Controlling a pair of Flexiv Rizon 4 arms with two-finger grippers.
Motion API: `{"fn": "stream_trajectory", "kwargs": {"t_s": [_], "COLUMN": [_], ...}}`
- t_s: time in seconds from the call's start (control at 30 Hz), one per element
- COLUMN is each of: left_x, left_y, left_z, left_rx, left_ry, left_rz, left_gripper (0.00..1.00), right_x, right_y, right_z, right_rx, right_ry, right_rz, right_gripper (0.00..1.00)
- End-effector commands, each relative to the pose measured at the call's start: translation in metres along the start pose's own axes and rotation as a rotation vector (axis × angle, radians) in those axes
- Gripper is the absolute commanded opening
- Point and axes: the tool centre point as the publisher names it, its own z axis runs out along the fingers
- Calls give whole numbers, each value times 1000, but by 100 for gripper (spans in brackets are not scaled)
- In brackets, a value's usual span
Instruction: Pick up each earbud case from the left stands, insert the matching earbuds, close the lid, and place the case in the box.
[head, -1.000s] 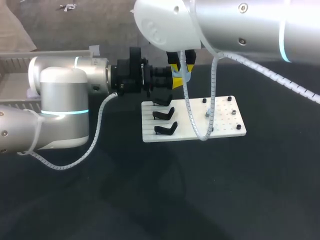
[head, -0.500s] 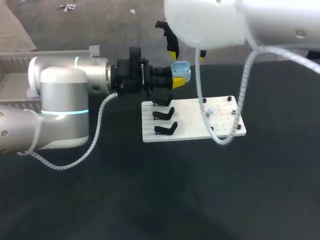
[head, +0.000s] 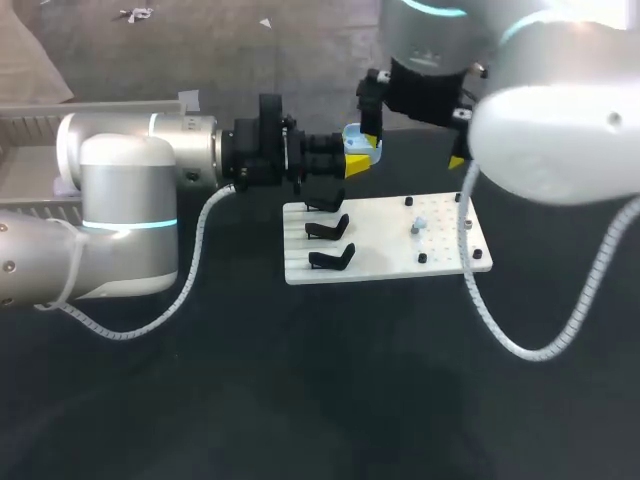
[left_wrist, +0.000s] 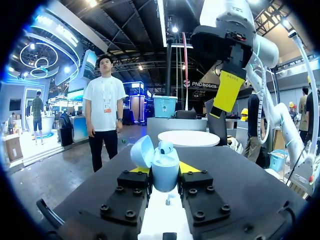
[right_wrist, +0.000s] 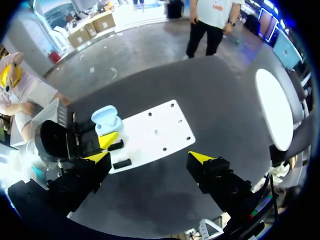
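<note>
Left gripper (left_wrist: 164, 176) pinches the light-blue earbud case (right_wrist: 106, 120) from both sides, low on the body. It holds the case in the air by the back edge of the white plate (head: 445, 240), near the black stands (head: 328, 229), which are bare. Lid (left_wrist: 142, 152) is swung open to one side. One earbud (left_wrist: 166, 148) looks seated in the case. Right gripper (right_wrist: 150, 157) hangs above the plate, fingers spread wide, nothing between them. There's a small pale piece (head: 418, 222) among the plate's pegs. We read it as the second earbud, but it's too small to be sure.

Our call: mid-insert, second bud to fetch.
- Hold left steady, case mouth up.
- Bring right straight down over the bud and pinch lightly on its sides so it doesn't twist.
- Approach the case from the side away from the lid.
- Seat it in the free socket and release only once it sits flush.
- Then press the lid shut.
- Then take the case to the box (head: 30, 130) at our far left.
</note>
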Motion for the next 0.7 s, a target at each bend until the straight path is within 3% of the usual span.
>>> {"fn": "stream_trajectory", "kwargs": {"t_s": [0.03,0.6,0.7], "left_x": [1,1,1], "left_y": [0,0,0], "left_z": [1,1,1], "left_rx": [-4,-4,-4], "left_ry": [-4,-4,-4], "left_rz": [3,3,3], "left_gripper": [0,0,0], "right_x": [8,8,10], "right_y": [-22,-22,-28], "right_z": [-2,-2,16], "right_rx": [-166,-166,-168], "right_ry": [-92,-92,-87], "right_rz": [9,9,-23], "right_gripper": [100,100,100]}}
